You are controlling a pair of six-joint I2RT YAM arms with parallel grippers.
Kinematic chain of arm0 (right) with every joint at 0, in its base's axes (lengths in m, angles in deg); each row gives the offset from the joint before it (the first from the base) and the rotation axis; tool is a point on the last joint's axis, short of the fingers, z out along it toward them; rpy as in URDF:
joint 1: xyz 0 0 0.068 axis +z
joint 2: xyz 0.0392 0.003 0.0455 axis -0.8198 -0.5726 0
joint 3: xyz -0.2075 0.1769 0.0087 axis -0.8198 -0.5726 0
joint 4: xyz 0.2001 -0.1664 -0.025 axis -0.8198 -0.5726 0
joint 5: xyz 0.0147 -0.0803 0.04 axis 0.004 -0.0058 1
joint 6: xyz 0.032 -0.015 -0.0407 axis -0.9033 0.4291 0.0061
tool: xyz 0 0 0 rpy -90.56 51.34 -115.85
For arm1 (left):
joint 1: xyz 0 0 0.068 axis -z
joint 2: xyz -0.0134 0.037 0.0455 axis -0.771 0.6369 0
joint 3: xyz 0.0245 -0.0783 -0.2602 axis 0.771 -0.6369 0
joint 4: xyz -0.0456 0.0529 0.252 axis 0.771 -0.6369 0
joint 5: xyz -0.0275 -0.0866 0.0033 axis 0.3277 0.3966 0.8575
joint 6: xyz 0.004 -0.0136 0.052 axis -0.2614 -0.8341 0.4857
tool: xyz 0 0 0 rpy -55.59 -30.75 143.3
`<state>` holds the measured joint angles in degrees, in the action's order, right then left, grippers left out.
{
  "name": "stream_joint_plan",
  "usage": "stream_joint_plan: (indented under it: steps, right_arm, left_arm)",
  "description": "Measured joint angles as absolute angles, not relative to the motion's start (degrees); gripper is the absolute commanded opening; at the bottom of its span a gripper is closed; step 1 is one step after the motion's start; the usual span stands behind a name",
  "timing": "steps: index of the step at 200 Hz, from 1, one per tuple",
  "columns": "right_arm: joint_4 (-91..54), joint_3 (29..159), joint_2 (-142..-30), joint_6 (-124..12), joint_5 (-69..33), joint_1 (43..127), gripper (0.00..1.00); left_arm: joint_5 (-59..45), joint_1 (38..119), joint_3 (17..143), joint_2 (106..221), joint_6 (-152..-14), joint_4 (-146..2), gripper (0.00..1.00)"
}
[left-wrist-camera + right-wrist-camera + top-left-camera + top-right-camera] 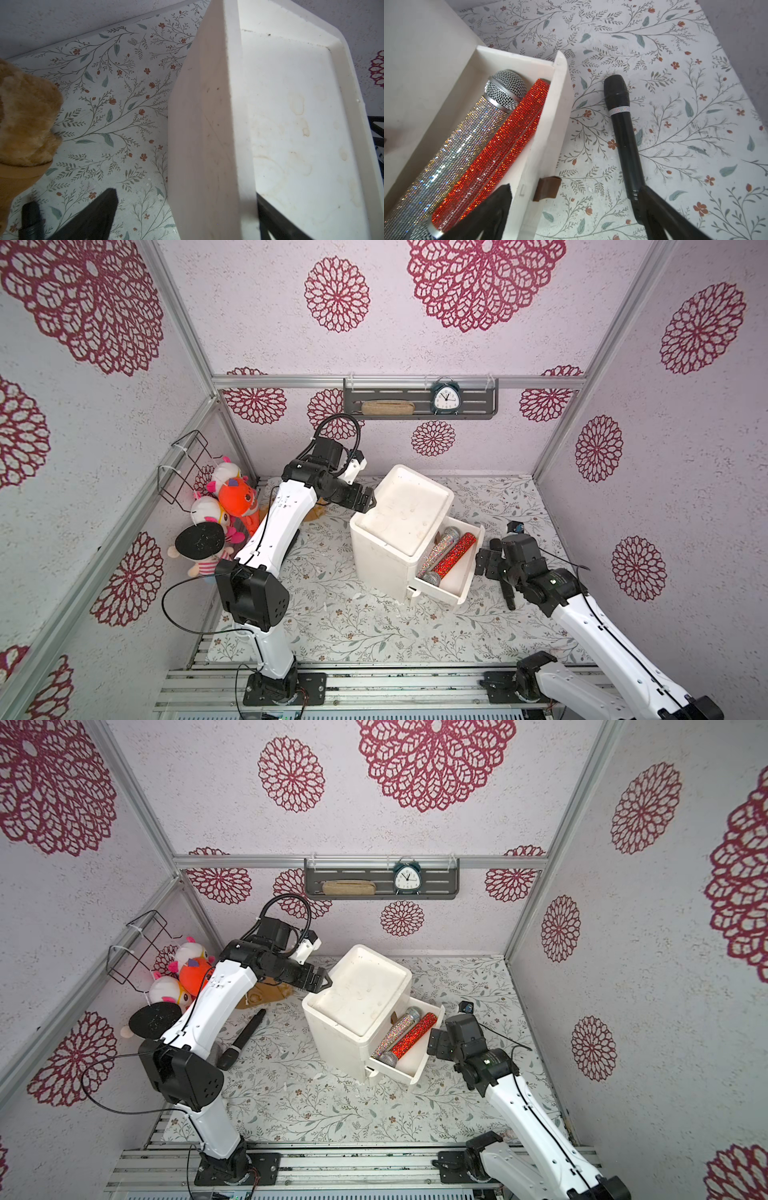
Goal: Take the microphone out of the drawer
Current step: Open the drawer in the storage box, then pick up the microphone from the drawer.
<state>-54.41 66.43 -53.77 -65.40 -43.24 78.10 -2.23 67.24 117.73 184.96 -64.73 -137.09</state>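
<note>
At mid-frame in both top views, a white drawer cabinet (376, 560) is set on the floral counter (332, 626), with its drawer (471, 564) pulled open toward the lower right. Two microphones are laid side by side inside the drawer, heads pointing opposite ways: a silver glitter microphone (467, 141) and a red glitter microphone (508, 145). A black microphone (623, 128) is seen lying on the counter just outside the drawer's front.

The right gripper (487, 562) is spread wide and nothing is grasped. One of its fingers (496, 205) is seen over the drawer, the other over the black microphone's tail end; contact there cannot be told. The left gripper (368, 501) is likewise released, its fingers set to either side of the cabinet's upper left rim.

A second black microphone (245, 1038) is shown on the counter left of the cabinet in a top view. Plush toys (224, 506) are piled at the left wall, and an alarm clock (444, 400) is stood on the wall shelf (473, 402) at upper centre.
</note>
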Motion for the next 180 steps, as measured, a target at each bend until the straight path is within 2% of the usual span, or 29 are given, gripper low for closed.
stream_joint_plan:
  steps: [39,74,180]
  right_arm:
    - [-57.81,73.31,-58.97,-63.37,-41.67,78.10,0.99]
    - [-59.69,78.25,-59.67,-63.30,-40.73,77.72,0.99]
    - [-66.03,86.89,-68.83,-59.28,-28.05,74.53,0.99]
  left_arm:
    - [-2.85,67.32,118.91,184.83,-64.93,-138.05,0.97]
    - [-7.76,69.20,125.03,184.83,-64.95,-140.50,0.97]
    - [-12.14,77.31,131.41,182.73,-63.48,-144.00,0.97]
